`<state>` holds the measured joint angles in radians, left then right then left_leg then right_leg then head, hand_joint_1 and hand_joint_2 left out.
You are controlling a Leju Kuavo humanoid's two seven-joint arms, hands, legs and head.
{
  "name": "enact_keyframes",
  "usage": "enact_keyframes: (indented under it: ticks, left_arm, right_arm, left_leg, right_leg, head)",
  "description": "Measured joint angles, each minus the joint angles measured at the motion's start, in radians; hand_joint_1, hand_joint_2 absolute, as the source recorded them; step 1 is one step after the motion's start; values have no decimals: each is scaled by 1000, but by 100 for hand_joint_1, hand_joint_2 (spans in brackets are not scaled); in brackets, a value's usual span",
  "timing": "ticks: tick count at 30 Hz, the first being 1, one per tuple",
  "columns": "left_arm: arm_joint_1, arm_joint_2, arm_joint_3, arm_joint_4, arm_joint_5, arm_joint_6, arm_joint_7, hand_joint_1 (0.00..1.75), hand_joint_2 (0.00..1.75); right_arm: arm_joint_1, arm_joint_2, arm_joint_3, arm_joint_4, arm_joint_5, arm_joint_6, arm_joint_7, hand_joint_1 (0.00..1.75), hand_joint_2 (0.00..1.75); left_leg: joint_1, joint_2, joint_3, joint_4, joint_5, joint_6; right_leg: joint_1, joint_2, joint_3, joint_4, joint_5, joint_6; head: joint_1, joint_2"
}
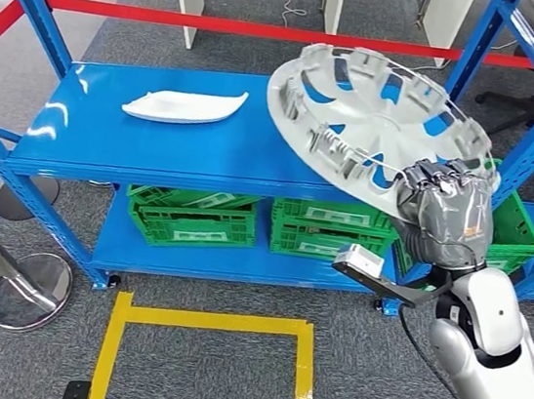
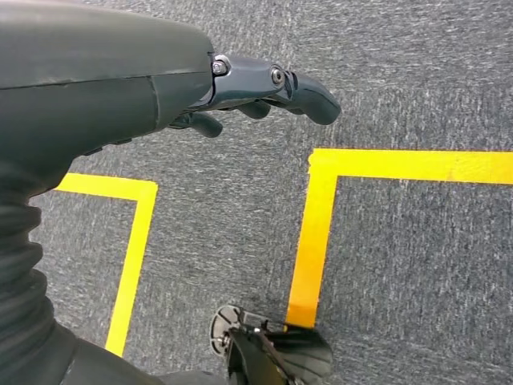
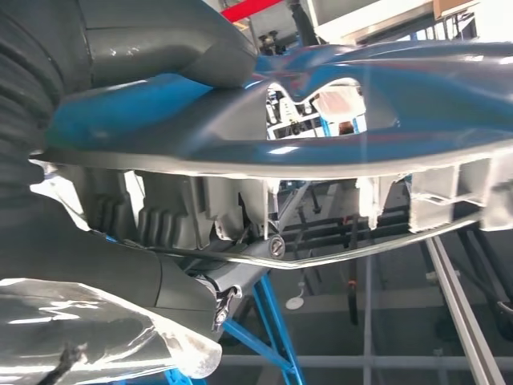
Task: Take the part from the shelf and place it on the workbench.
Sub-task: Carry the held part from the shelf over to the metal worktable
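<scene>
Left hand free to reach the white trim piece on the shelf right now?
Probably not as it stands: the left hand hangs over the carpet by the yellow tape, while the white trim piece lies on the blue shelf.

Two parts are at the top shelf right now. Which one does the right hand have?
The round silver wheel cover, tilted, its near rim gripped by the right hand. The long white part lies flat and untouched on the blue shelf.
</scene>
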<state>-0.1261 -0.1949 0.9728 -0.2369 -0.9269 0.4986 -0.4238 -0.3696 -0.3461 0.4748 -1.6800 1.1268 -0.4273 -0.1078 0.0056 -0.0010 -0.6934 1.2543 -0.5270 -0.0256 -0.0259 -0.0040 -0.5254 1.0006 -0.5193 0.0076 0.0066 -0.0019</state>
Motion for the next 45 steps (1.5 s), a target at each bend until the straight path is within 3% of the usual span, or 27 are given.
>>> enact_keyframes:
  ticks: [1,3,7,9,11,13,14,15,16,18,20,22,24,27,28,29,31,32,34,35,37,38,40,42,43,44,45]
  left_arm:
    - [0,0,0,0,0,0,1,0,175]
    - [0,1,0,0,3,1,3,0,175]
    - [-1,1,0,0,8,6,9,0,175]
    - [-4,1,0,0,9,10,11,0,175]
    - [-5,0,0,0,10,12,13,0,175]
    - [-4,-1,0,0,12,14,16,0,175]
    - [-3,-2,0,0,13,14,18,0,175]
    - [-3,-2,0,0,14,14,19,0,175]
    - [-3,-3,0,0,15,15,19,0,175]
    - [-4,-3,0,0,15,16,20,0,175]
    - [-3,-2,0,0,15,18,20,0,175]
    - [0,-2,0,0,15,20,20,0,175]
    - [2,-1,1,0,15,21,20,0,175]
    - [2,-1,1,0,15,22,20,0,175]
    - [2,-2,1,0,15,22,20,0,175]
    - [3,-2,1,0,15,22,20,0,175]
    - [2,-2,1,0,14,22,20,0,175]
    - [2,-2,1,0,13,22,20,0,175]
    - [2,0,1,0,10,22,20,0,175]
    - [2,0,1,0,9,22,20,0,175]
    - [3,-1,1,0,9,22,20,0,175]
    - [4,-2,1,0,9,23,20,0,175]
    - [4,-3,1,0,9,23,20,0,175]
    - [4,-5,1,0,9,23,17,0,175]
    - [4,-7,1,0,9,22,14,0,175]
    - [4,-9,1,0,9,21,11,0,175]
    - [5,-10,1,0,9,19,9,0,175]
  right_arm:
    - [0,-1,0,0,0,0,0,175,175]
    - [-1,-1,-1,0,0,-1,0,175,175]
    - [-1,-4,-4,-1,-2,-2,1,175,175]
    - [-1,-10,-8,-1,-4,-1,1,175,175]
    - [0,-15,-13,-1,-6,-1,1,175,175]
    - [3,-18,-16,-1,-7,-1,1,175,175]
    - [5,-20,-17,-1,-7,-1,1,175,175]
    - [6,-21,-17,-1,-7,0,1,175,175]
    - [6,-23,-18,-1,-7,0,1,175,175]
    - [6,-25,-20,-2,-8,0,1,175,175]
    - [7,-26,-23,-3,-9,-1,2,175,175]
    - [8,-26,-25,-4,-11,1,2,175,175]
    - [8,-26,-25,-5,-15,6,3,175,175]
    - [8,-27,-28,-7,-20,12,6,175,175]
    - [9,-27,-29,-7,-20,12,6,175,175]
    - [11,-27,-30,-7,-20,13,7,175,175]
    - [18,-30,-34,-8,-21,14,8,175,175]
    - [22,-32,-37,-10,-21,14,9,175,175]
    - [33,-37,-44,-18,-22,14,10,175,175]
    - [38,-40,-47,-22,-23,14,11,175,175]
    - [48,-46,-51,-29,-25,14,14,175,175]
    - [54,-49,-52,-32,-25,14,16,175,175]
    - [62,-58,-57,-37,-27,17,19,175,175]
    - [67,-63,-63,-41,-29,23,22,175,175]
    - [70,-64,-66,-42,-32,29,24,175,175]
    - [74,-66,-70,-43,-37,35,27,175,175]
    - [76,-67,-72,-43,-42,43,30,175,175]
  left_leg:
    - [1,-1,36,-66,32,4]
    - [-2,-3,97,-181,69,14]
    - [-7,-2,112,-234,75,32]
    - [-4,0,110,-252,83,49]
    - [-5,0,99,-257,91,61]
    - [-8,1,86,-254,98,64]
    - [-8,1,80,-251,102,64]
    - [-8,1,73,-247,105,63]
    - [-7,1,66,-242,108,60]
    - [-9,0,50,-228,114,52]
    - [-13,-1,37,-218,125,42]
    - [-13,-2,27,-215,136,32]
    - [-10,-2,13,-186,94,21]
    - [-5,-2,-22,-17,-47,7]
    - [-4,-2,-26,35,-71,6]
    - [-4,-2,-16,59,-73,6]
    - [-5,-2,50,-5,-31,15]
    - [-7,-3,101,-77,-12,23]
    - [-13,-3,184,-210,-3,38]
    - [-16,-4,203,-246,-7,43]
    - [-18,-3,202,-268,4,51]
    - [-18,-1,195,-275,18,57]
    - [-14,2,175,-291,46,69]
    - [-16,3,148,-292,67,75]
    - [-16,4,134,-292,78,75]
    - [-17,5,120,-291,88,75]
    - [-16,6,106,-290,98,73]
  right_leg:
    - [0,0,-1,2,0,2]
    - [2,0,-6,5,2,8]
    - [0,1,-20,3,9,33]
    - [-1,2,-43,44,-32,38]
    - [-1,2,-91,160,-105,41]
    - [-1,3,-128,269,-145,44]
    - [-1,3,-125,277,-137,45]
    - [-2,2,-102,243,-110,47]
    - [-3,2,-63,179,-78,48]
    - [-3,2,9,57,-42,48]
    - [0,3,24,21,-41,43]
    - [0,3,8,24,-28,30]
    - [-2,0,-10,24,-11,13]
    - [-2,-2,-46,24,21,0]
    - [-1,-2,-59,25,31,-1]
    - [0,-2,-72,25,41,-1]
    - [3,-1,-95,26,60,1]
    - [4,-1,-105,26,69,2]
    - [5,0,-117,24,86,11]
    - [4,-1,-121,22,95,18]
    - [0,-1,-125,13,112,32]
    - [-1,0,-131,14,108,38]
    - [0,2,-156,61,43,44]
    - [1,2,-187,175,-53,48]
    - [1,2,-196,239,-73,51]
    - [0,2,-198,285,-67,54]
    - [0,2,-188,304,-39,56]
  head:
    - [0,0]
    - [1,0]
    - [1,0]
    - [5,0]
    - [11,0]
    - [14,0]
    - [14,0]
    - [14,0]
    - [15,0]
    - [15,0]
    - [15,0]
    - [15,0]
    - [12,0]
    - [8,0]
    - [7,0]
    - [8,0]
    - [7,0]
    - [7,0]
    - [8,0]
    - [8,0]
    - [8,0]
    - [9,0]
    - [13,0]
    - [17,0]
    - [17,0]
    - [17,0]
    - [17,0]
